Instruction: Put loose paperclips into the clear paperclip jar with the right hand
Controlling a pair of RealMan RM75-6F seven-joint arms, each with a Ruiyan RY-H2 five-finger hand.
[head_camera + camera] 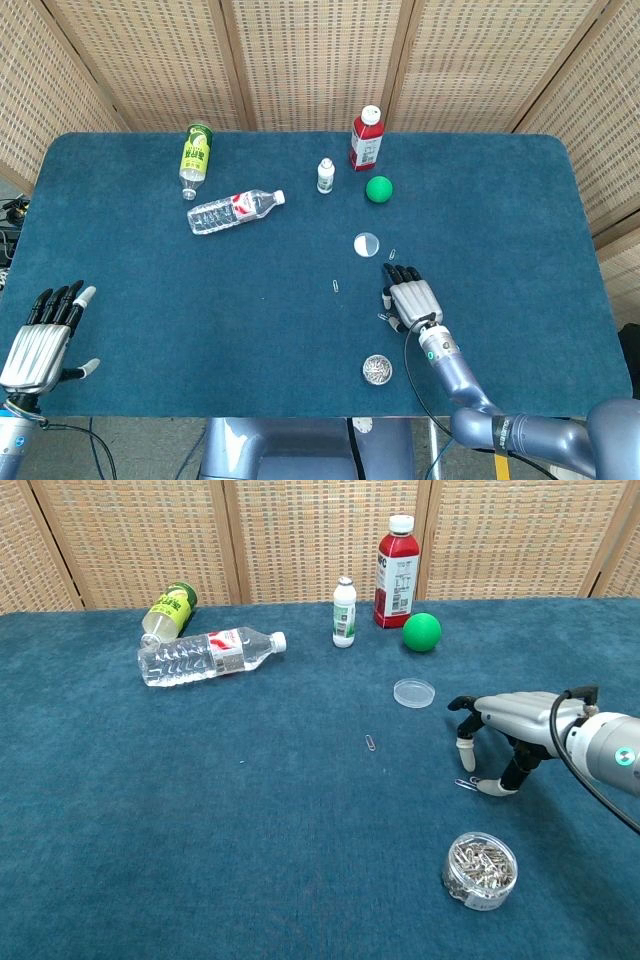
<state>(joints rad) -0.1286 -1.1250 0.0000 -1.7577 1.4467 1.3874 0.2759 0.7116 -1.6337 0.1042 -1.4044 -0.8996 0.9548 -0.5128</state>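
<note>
My right hand [505, 725] hangs palm-down just over the cloth, fingers curled downward and apart, thumb tip touching a loose paperclip [465, 783] beneath it; I cannot tell whether I have actually pinched it. The clear paperclip jar [480, 869] sits open just behind my hand, toward me. Its lid [414, 692] lies ahead of my fingertips, another paperclip [372, 743] off to my left. My left hand [42, 338] rests spread, holding nothing.
</note>
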